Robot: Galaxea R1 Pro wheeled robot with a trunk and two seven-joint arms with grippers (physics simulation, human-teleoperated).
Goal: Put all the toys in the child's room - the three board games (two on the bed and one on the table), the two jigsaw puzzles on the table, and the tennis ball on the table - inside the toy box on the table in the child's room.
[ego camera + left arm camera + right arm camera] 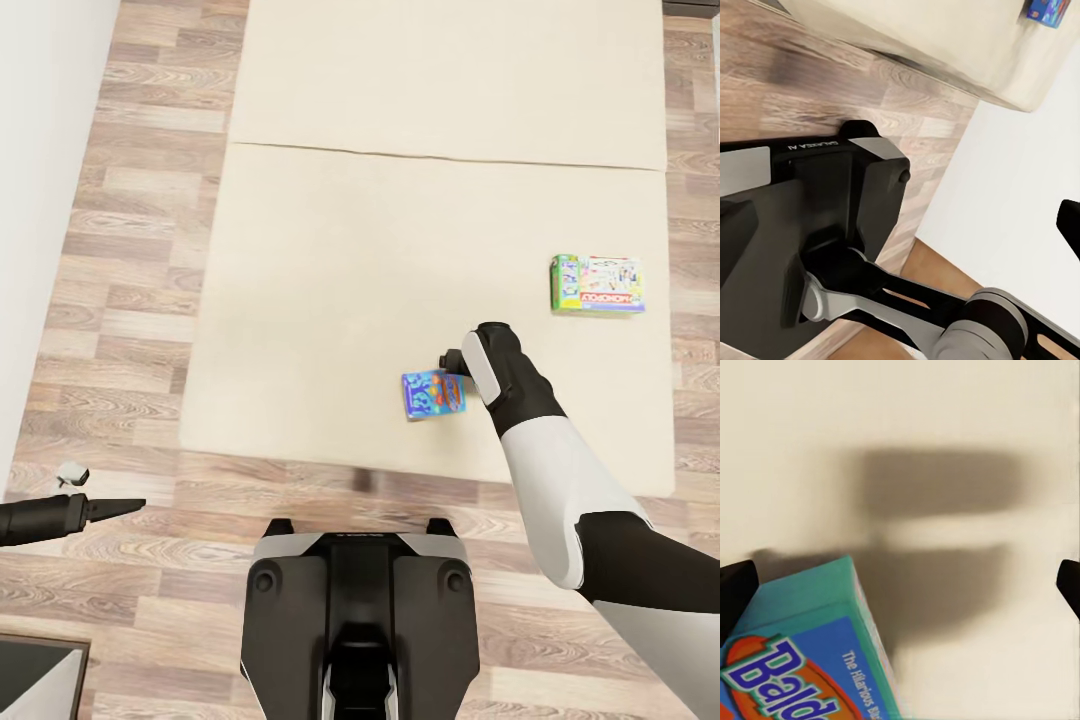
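Observation:
Two board games lie on the beige bed (330, 300). The blue one (433, 393) sits near the front edge, and the green and white one (597, 284) lies toward the right side. My right gripper (452, 362) hangs open just above the blue game's right end. In the right wrist view that game's teal corner (810, 652) lies between the fingertips (735, 592), closer to one of them. My left gripper (135, 506) is open over the floor at the lower left, holding nothing. The toy box, table, jigsaw puzzles and tennis ball are out of view.
A white wall (40, 200) runs along the left. Wood floor (150, 300) forms a strip between wall and bed and lies in front of the bed. My base (355, 620) stands close to the bed's front edge. A grey furniture corner (40, 680) shows at the bottom left.

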